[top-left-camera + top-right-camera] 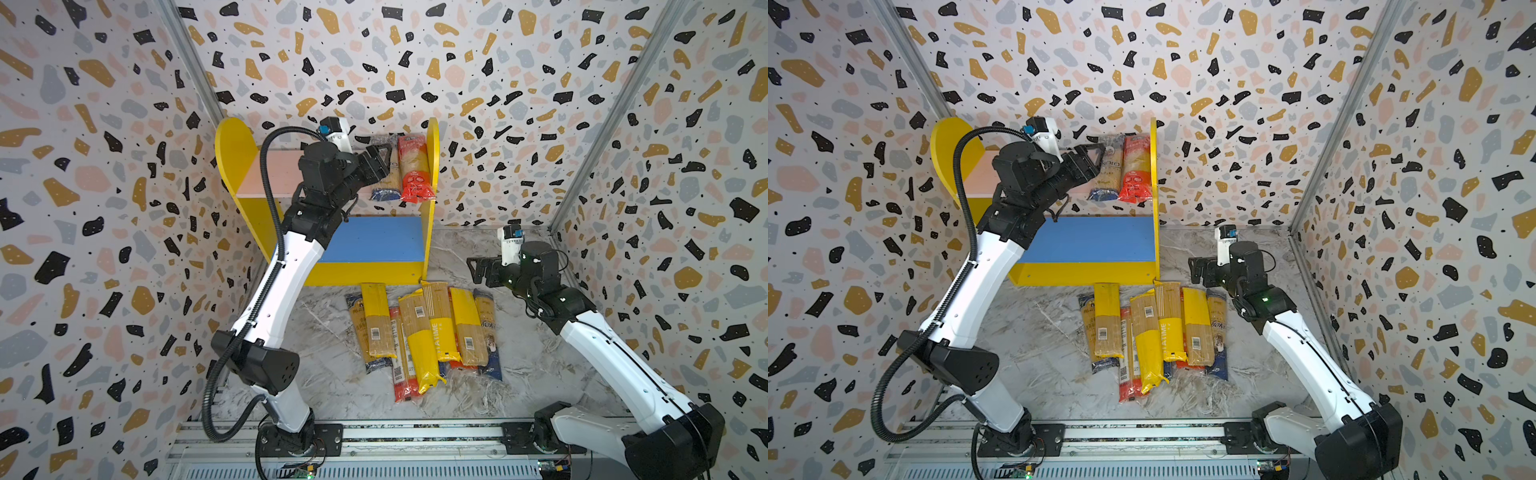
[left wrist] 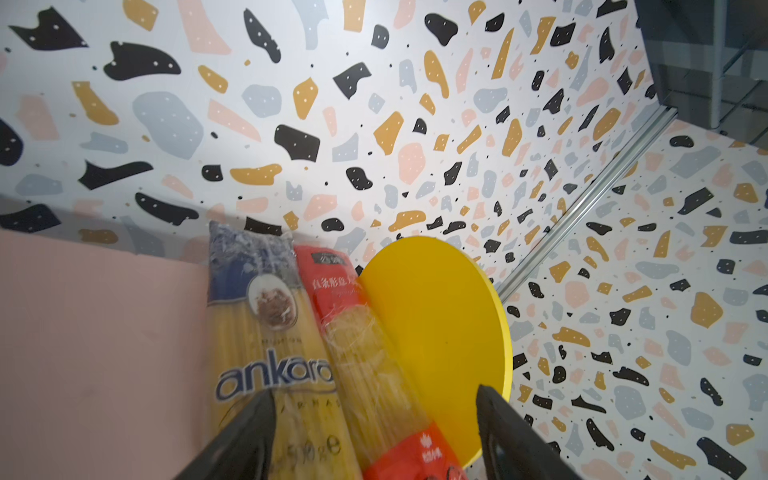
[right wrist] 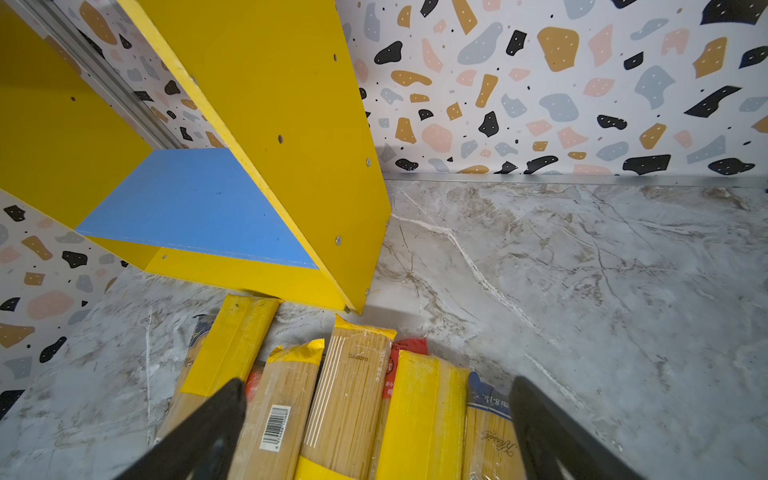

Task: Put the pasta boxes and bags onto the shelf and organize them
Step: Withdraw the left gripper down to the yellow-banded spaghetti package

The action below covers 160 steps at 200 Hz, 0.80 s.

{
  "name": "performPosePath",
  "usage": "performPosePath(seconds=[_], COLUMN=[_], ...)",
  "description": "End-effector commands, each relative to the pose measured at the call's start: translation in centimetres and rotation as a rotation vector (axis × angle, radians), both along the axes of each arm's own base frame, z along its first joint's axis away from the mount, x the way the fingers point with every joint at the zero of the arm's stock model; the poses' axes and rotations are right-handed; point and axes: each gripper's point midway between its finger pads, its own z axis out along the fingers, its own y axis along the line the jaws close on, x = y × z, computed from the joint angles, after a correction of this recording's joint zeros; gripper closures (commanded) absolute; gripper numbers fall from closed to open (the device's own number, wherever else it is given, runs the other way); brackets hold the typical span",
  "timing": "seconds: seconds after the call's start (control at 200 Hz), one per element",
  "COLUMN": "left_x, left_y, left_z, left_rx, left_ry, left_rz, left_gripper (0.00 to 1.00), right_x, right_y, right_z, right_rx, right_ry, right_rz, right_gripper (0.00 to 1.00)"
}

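Entry, both arms in view.

Left end effector [image 1: 385, 161]: up at the shelf [image 1: 235, 145], over the pink upper board [image 1: 274, 174]. In the left wrist view its fingers [image 2: 253, 424] stand wide apart with two packs beneath them. I read it as released, gripping nothing.

Packs on the pink board: an Ankara bag [image 2: 266, 332], clear with dark blue print, and a red bag [image 2: 332, 291] touching it on the side nearer the right yellow side panel [image 2: 436, 324]. The red bag lies against that panel. Both lie flat, lengthwise from front to back, with their near ends at the board's front edge in both top views.

Right end effector [image 1: 473, 272]: low, to the right of the shelf, above the worktop [image 1: 324, 374]. In the right wrist view the jaws are spread and nothing is between them, so it is released. It hangs over the far ends of the heap of packs [image 1: 424, 332].

Heap: long narrow spaghetti packs with yellow, red and dark blue print. They lie side by side and partly overlapping, flat on the worktop. Their far ends are just in front of the shelf's yellow base front [image 1: 361, 274]. One yellow-topped pack [image 3: 232, 340] appears to meet that front; I cannot tell whether it touches.

Left arm crosses above the blue lower board [image 1: 374, 239]
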Motion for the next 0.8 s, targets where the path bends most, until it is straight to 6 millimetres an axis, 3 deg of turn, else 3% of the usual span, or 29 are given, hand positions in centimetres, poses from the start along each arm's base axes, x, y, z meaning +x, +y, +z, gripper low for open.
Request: performPosePath(seconds=[0.0,0.14,0.3,0.661,0.796], left_x=[-3.8,-7.4,-10.6,-16.1,-16.9], left_y=[2.1,4.0,4.2,4.9,4.8], left_z=[2.2,-1.6,-6.6,-19.7,-26.9], left_rx=[0.008,0.091,0.131,0.239,0.276], left_ry=[-0.104,-0.066,0.015,0.266,0.371], left_rz=[0.096,0.226,0.248,0.324,0.376], left_gripper=[0.22,0.13,0.01,0.0,0.0], right_x=[-0.2,-0.5,-1.3,-4.1,-5.2], right_y=[-0.1,-0.2,-0.3,-0.8,-0.5], right_z=[1.7,1.2,1.3,0.4,-0.5], right_rx=[0.012,0.013,0.02,0.011,0.004], right_ry=[-0.045,-0.035,-0.036,-0.025,-0.018], right_rz=[-0.005,-0.003,-0.005,-0.031,-0.028], right_gripper=[0.01,0.01,0.01,0.01,0.01])
